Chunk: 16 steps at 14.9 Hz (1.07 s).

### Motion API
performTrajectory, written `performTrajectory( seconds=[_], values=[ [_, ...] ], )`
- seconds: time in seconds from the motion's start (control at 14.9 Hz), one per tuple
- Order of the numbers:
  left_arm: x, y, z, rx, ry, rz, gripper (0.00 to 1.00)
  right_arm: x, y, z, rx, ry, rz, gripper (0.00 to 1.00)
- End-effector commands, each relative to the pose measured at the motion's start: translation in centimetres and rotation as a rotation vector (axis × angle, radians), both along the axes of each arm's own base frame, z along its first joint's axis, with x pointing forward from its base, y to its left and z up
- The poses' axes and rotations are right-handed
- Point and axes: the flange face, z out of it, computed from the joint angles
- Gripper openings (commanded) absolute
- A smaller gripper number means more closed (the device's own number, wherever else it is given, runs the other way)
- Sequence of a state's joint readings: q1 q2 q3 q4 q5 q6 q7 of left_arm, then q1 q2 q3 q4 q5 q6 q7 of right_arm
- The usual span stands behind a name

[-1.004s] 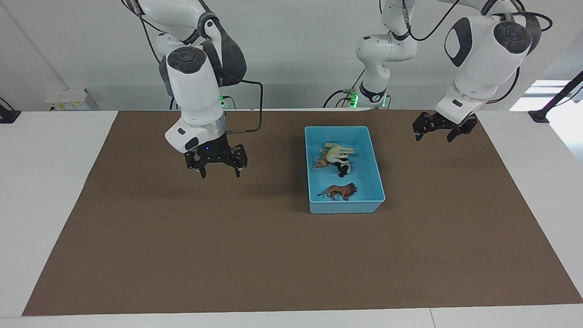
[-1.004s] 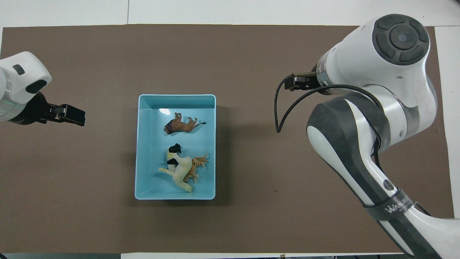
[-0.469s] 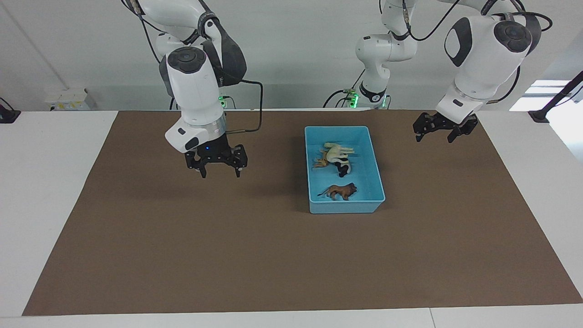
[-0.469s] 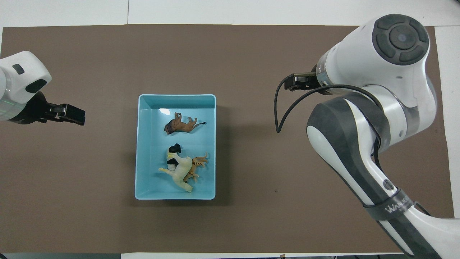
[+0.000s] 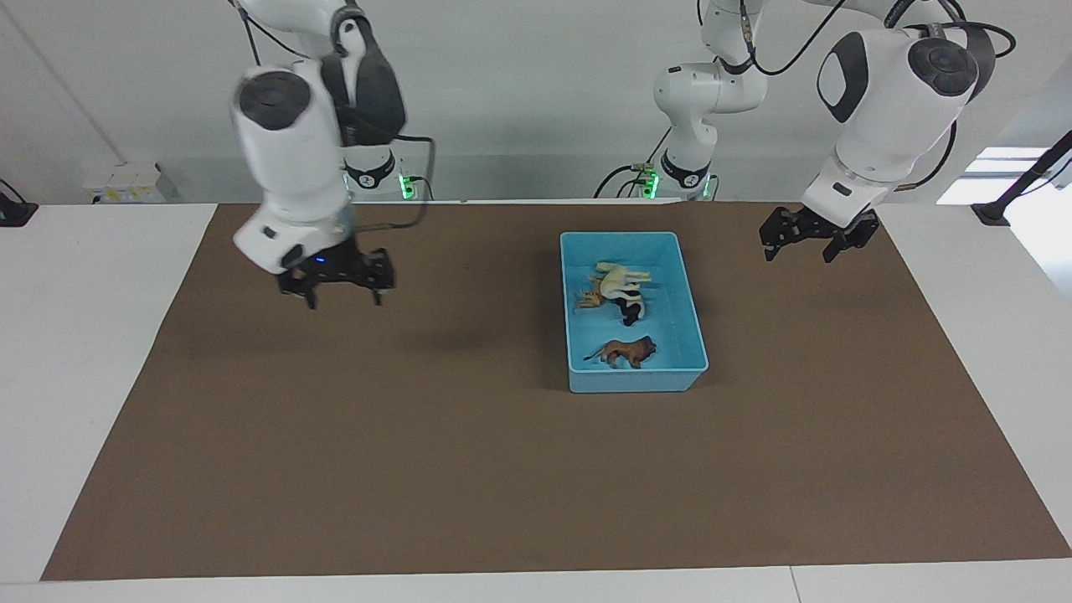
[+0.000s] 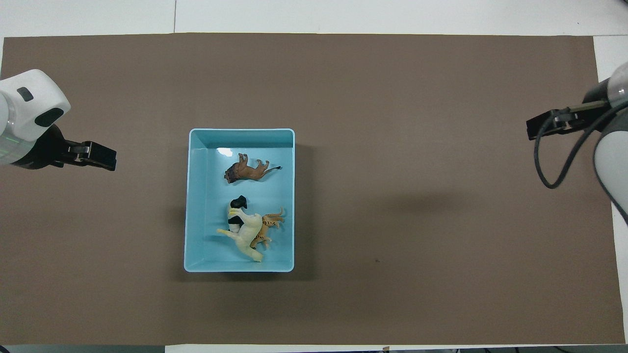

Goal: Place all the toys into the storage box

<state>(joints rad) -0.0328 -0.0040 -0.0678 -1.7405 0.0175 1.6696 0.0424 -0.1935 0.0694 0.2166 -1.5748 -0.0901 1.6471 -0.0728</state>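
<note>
The light blue storage box (image 5: 621,238) stands on the brown mat, toward the left arm's end of the table; it also shows in the overhead view (image 6: 191,211). All four toys lie inside it. The brown lion (image 5: 626,352) (image 6: 248,169) lies apart at the box's end farther from the robots. The cream horse (image 5: 618,275) (image 6: 248,234), the panda (image 5: 632,311) (image 6: 237,210) and the tiger (image 5: 590,298) (image 6: 269,228) lie piled together at the nearer end. My right gripper (image 5: 345,300) is open and empty over bare mat, well away from the box. My left gripper (image 5: 800,251) (image 6: 100,158) is open and empty, waiting beside the box.
The brown mat (image 5: 502,461) covers most of the white table (image 5: 84,352). Nothing else lies on it. In the overhead view only the right arm's wrist and cable (image 6: 559,122) show at the edge.
My right arm has swung away from the box toward its own end of the table, gripper still open and empty. The left arm, the box and the toys have not moved.
</note>
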Motion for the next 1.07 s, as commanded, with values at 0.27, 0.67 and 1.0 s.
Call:
performTrajectory(
  seconds=[0.27, 0.67, 1.0],
  values=[
    [0.2, 0.1, 0.3, -0.010, -0.012, -0.009, 1.00, -0.7, 0.8, -0.1, 0.044, 0.008, -0.021, 1.00],
    [0.3, 0.1, 0.2, -0.011, -0.017, -0.008, 1.00, -4.2, -0.4, 0.7, 0.049, 0.056, -0.065, 1.00],
    [0.4, 0.1, 0.2, -0.012, -0.024, -0.008, 1.00, -5.4, -1.8, 0.7, 0.096, 0.103, -0.107, 1.00]
  ],
)
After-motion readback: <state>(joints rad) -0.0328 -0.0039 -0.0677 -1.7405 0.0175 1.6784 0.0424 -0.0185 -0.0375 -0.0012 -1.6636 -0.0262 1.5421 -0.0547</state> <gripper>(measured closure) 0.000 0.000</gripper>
